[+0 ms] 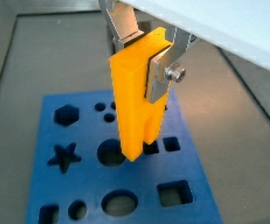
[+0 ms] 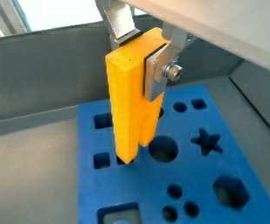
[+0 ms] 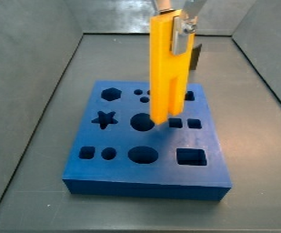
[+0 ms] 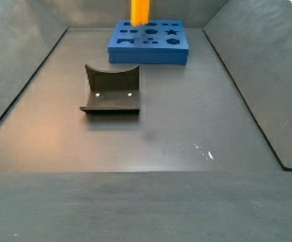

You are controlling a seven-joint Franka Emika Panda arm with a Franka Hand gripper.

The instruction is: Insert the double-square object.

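The double-square object is a long yellow-orange bar, held upright. My gripper is shut on its upper end, silver fingers on both sides, as also shown in the other wrist view. The bar hangs over the blue board, which has several shaped holes. Its lower end is close above the board's top, next to the pair of small square holes. Its prongs show clearly. In the far side view only the bar's lower part shows, over the board.
The board holds star, round, hexagon and large square holes. The dark fixture stands on the grey floor in front of the board. Sloping grey walls ring the floor.
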